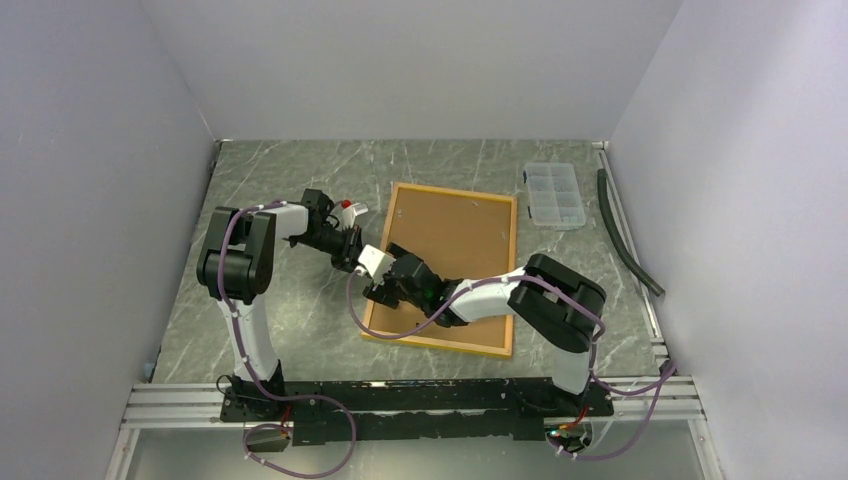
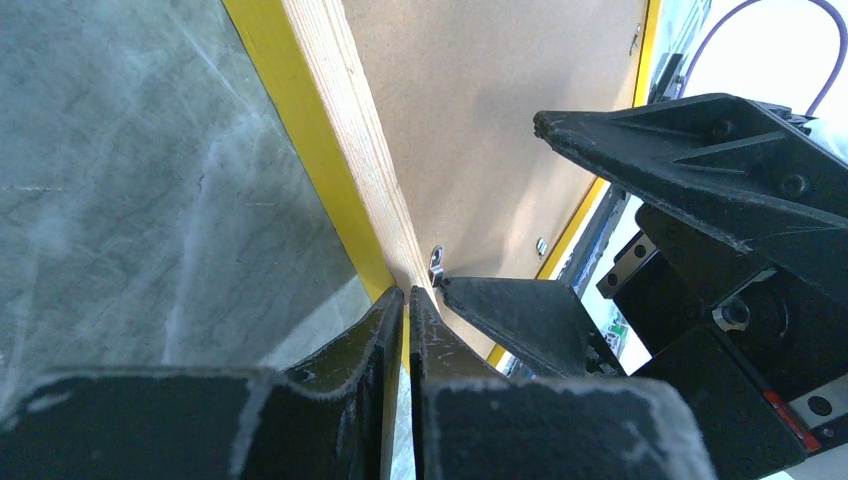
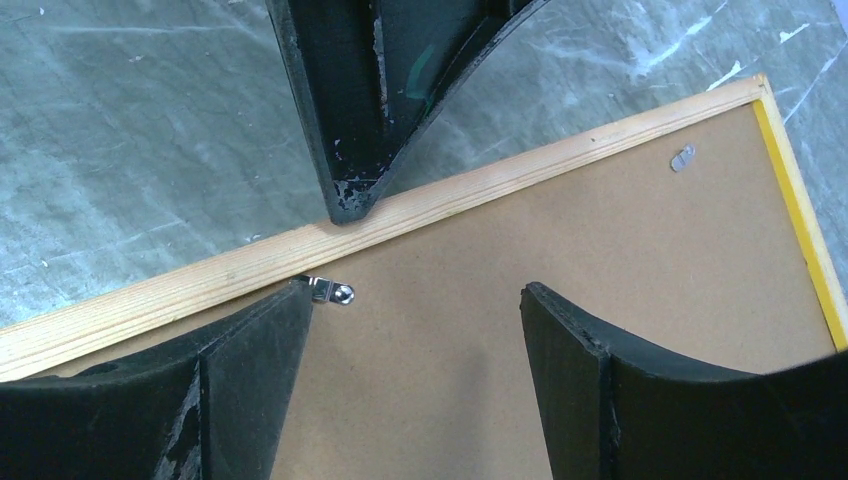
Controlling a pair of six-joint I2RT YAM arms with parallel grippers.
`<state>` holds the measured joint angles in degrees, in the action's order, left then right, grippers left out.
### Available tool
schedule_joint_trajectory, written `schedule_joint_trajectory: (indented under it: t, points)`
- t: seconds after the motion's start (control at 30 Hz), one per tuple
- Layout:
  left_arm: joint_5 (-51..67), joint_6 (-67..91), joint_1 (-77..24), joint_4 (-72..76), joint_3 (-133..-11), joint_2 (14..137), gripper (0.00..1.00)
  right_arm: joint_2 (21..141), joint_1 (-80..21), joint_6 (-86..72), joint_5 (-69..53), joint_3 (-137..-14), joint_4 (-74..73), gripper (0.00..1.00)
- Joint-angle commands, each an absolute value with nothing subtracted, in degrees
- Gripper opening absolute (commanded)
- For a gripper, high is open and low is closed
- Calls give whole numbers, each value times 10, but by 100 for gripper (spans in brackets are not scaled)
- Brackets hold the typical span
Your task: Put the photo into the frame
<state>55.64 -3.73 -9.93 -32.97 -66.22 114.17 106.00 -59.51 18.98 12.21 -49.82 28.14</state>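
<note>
Right wrist view, bottom edge: your right gripper (image 3: 415,291) gapes wide and empty, its lower-left fingertip at the metal turn clip (image 3: 331,291), probably to free the backing board (image 3: 560,240). Above, your left gripper (image 3: 350,205), pinched shut on nothing, pins the face-down frame (image 3: 500,185) by its wooden rim (photo nowhere visible).

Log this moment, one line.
frame: back up | left fingers: shut, tips on rail | right fingers: open, one at clip | photo: not seen

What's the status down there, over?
Left tool shut, tip on frame's wooden edge. Right tool open, one finger at a metal clip. Frame back-up on table; photo not in sight.
</note>
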Motion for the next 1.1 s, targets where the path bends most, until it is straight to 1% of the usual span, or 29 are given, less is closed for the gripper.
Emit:
schedule_joint_trajectory:
  t: [0.0,0.17,0.3,0.57,1.07]
  points:
    - [573,-35,-105,-317,-668,1148,13,1083,-598,172,138,-497,320,80]
    - [576,-35,-108,-316,-667,1144,13,1090,-598,153,141,-489,352,79]
    - [573,-36,-110,-318,-668,1149,12,1083,-598,128,116,-474,371,78]
    - [566,-39,-110,-322,-672,1156,11,1044,-600,103,87,-427,365,79]
    - [572,-36,-114,-324,-672,1152,11,1100,-595,139,165,-473,384,78]
